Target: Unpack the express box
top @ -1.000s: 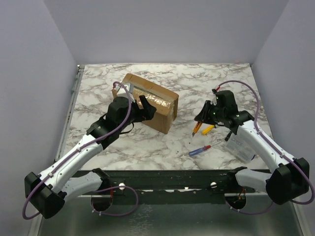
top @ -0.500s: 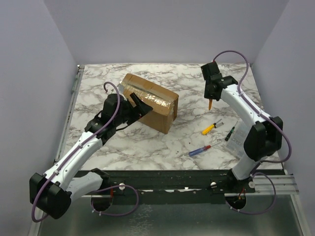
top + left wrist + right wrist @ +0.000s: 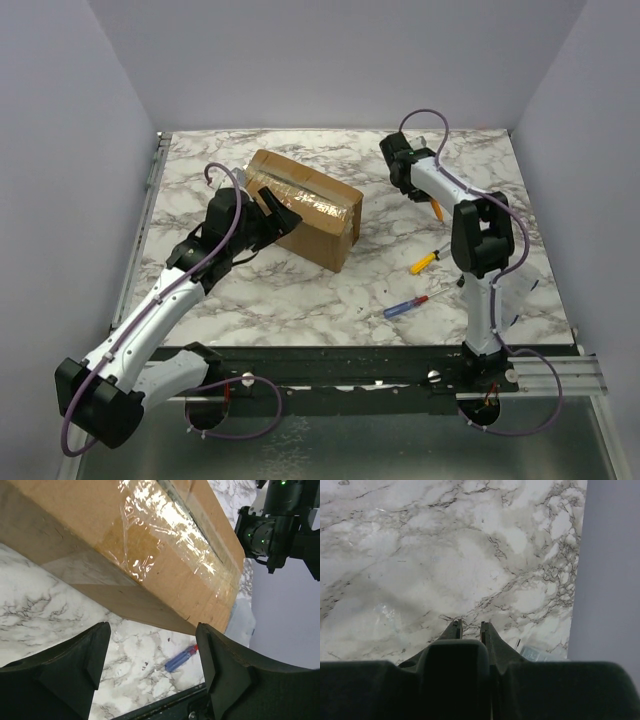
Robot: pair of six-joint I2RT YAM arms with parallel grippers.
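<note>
Count on the counter (image 3: pixel 330 290): 1 express box (image 3: pixel 305 205), 2 screwdrivers, 1 orange-tipped tool (image 3: pixel 437 208), 1 clear plastic piece (image 3: pixel 536 653). The express box is a brown carton, flaps shut, lying skewed at centre-left of the overhead frame. Glossy tape (image 3: pixel 165 545) runs over its top seam and down one side. A pale patch (image 3: pixel 243 180) at its upper-left corner is too small to read. The yellow-handled screwdriver (image 3: pixel 425 262) sits right of centre; the blue-and-red screwdriver (image 3: pixel 405 305) lies below it, apart. Both are well apart from the box. Status of the left pincer (image 3: pixel 278 207): fingers spread wide, nothing between them, at the box's lower-left long side; contact cannot be told. Status of the right pincer (image 3: pixel 468 625): fingers drawn to a narrow slit over bare marble. The orange-tipped tool shows at the upper end of the right arm (image 3: pixel 478 240), right of the box; whether it is gripped cannot be told. The clear plastic piece is at the lower right of the right wrist frame, by the wall (image 3: pixel 610 580). The left wrist view shows green lights (image 3: pixel 251 532) on the right arm.
</note>
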